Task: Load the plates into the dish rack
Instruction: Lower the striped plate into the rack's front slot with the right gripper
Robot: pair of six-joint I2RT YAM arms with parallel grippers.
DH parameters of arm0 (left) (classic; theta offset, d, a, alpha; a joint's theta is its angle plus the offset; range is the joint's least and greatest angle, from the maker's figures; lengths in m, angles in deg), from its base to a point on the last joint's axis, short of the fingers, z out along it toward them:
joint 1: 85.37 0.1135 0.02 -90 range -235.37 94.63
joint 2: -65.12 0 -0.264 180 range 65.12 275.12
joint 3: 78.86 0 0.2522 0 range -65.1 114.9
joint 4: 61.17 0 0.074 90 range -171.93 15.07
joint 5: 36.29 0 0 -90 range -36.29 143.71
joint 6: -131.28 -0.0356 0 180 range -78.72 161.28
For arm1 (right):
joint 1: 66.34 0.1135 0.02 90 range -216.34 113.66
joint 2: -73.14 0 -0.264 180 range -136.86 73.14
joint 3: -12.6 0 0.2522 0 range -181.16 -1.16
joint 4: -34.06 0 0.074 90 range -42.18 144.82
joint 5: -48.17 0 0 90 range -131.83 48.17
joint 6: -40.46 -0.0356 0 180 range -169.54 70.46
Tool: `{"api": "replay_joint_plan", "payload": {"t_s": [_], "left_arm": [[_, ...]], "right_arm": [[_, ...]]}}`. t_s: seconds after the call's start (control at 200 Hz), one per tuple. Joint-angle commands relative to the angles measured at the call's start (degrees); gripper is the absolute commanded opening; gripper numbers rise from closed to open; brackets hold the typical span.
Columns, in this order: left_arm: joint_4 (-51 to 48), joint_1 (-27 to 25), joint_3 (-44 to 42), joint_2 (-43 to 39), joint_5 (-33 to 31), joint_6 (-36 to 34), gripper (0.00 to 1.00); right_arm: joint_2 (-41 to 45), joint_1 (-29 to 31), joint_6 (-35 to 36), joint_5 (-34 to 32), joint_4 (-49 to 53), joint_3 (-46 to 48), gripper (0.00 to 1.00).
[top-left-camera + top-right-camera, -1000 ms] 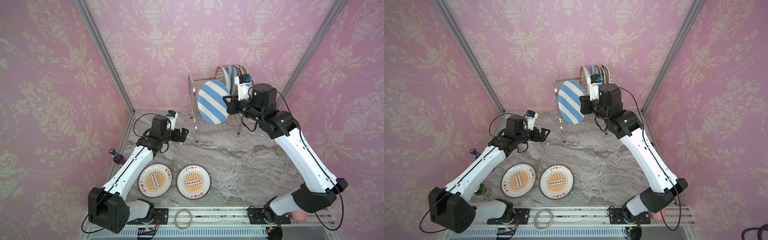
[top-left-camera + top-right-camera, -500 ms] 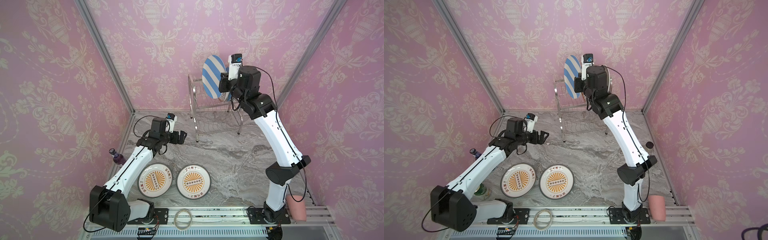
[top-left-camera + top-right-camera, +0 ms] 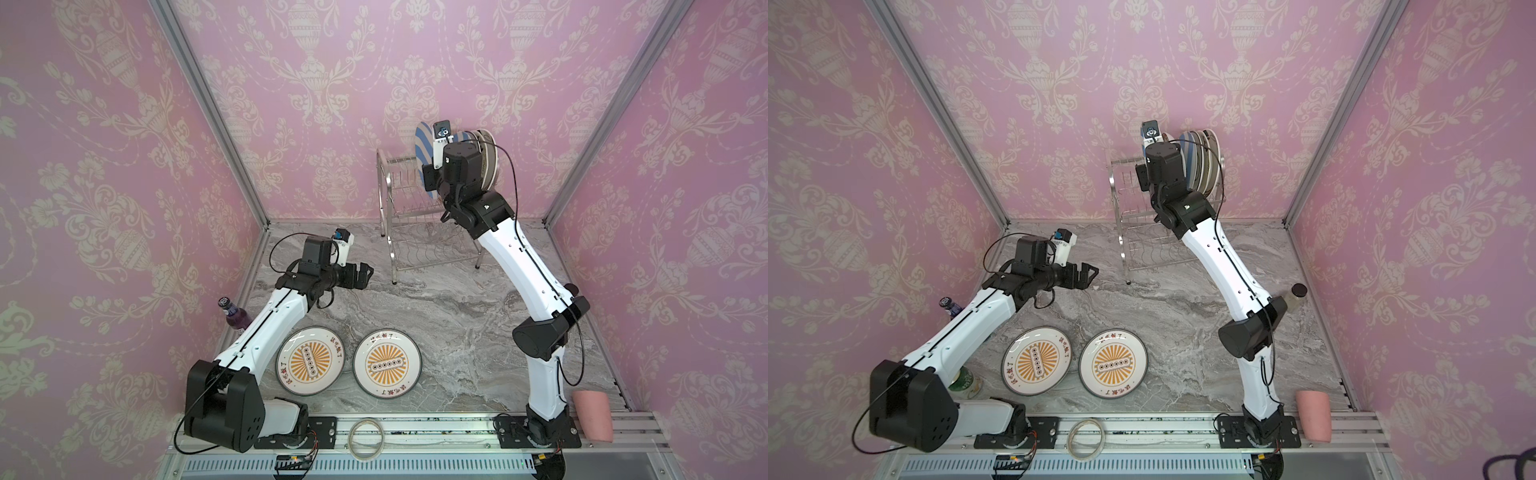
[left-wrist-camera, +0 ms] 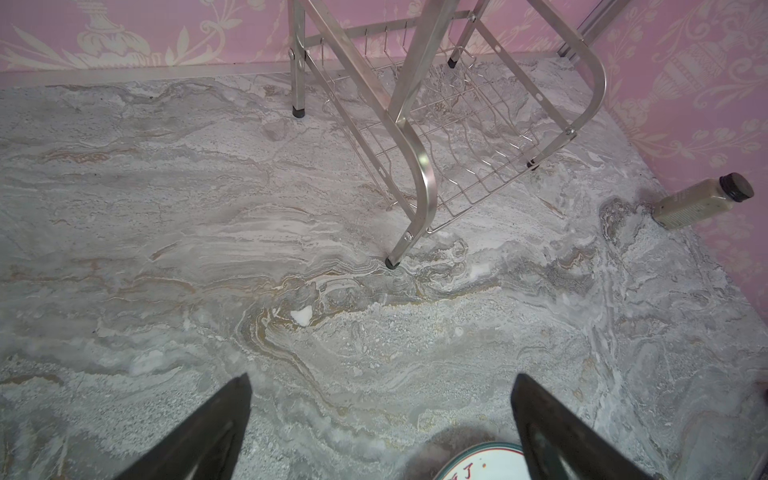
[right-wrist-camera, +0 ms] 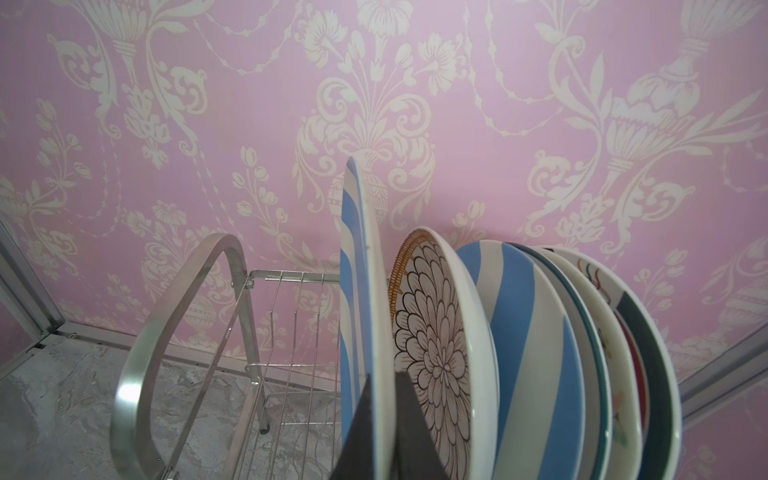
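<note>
My right gripper [image 5: 384, 376] is shut on the rim of a blue-white striped plate [image 5: 361, 291], held on edge over the top tier of the dish rack [image 3: 399, 195]. The plate stands higher than the several plates [image 5: 528, 332] in the rack, right beside the petal-patterned one [image 5: 436, 340]. In a top view the held plate [image 3: 423, 141] shows behind the right wrist. Two orange sunburst plates [image 3: 311, 360] [image 3: 387, 364] lie flat near the table's front. My left gripper [image 3: 365, 274] hovers open and empty above the marble, left of the rack's front leg [image 4: 390, 262].
A purple bottle [image 3: 232, 316] stands by the left wall and a green-topped container [image 3: 963, 380] under the left arm. A beige bottle [image 4: 702, 201] stands by the right wall. A pink cup [image 3: 592, 419] and a tape ring [image 3: 365, 432] sit at the front rail.
The right arm has carried the striped plate from in front of the rack up over its top tier and turned it edge-on beside the racked plates. The left arm has barely shifted.
</note>
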Motion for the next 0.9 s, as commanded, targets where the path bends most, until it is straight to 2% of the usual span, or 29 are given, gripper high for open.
{"api": "replay_joint_plan", "payload": {"t_s": [0.0,0.185,0.896], "left_arm": [[0.48,0.59,-0.42,0.9,1.92,-0.59,0.99],[0.24,0.81,-0.51,0.87,1.64,-1.03,0.99],[-0.14,0.96,-0.33,2.12,1.59,-1.38,0.99]], "right_arm": [[-1.33,-0.15,3.5,-4.37,-4.75,-2.97,0.0],[-3.28,-0.57,4.51,-4.25,-6.19,-3.95,0.0],[-5.16,-4.33,-3.5,1.27,-2.23,-1.59,0.0]]}}
